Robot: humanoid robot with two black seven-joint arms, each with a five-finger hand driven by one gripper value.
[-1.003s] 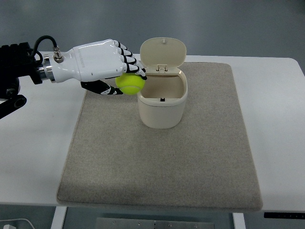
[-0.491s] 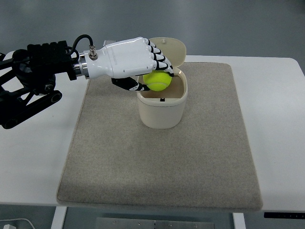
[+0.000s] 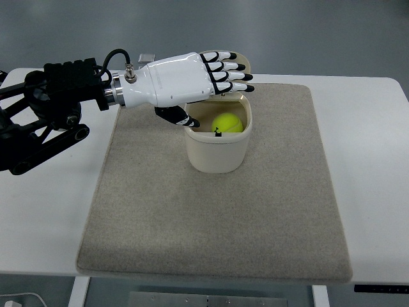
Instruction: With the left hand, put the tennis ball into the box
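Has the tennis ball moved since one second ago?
Yes. The tennis ball went rightward from outside the box's left rim into the box, released by the left hand.

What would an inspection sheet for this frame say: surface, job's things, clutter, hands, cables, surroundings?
Surface: white table with a beige mat on it.
Job's things: tennis ball lies inside the open cream box; the lid is mostly hidden behind the hand.
Clutter: a small grey metal piece at the table's far edge.
Hands: left hand above the box's rim, fingers spread, holding nothing; right hand not in view.
Cables: black cable loops at the left wrist.
Surroundings: grey floor beyond the table.
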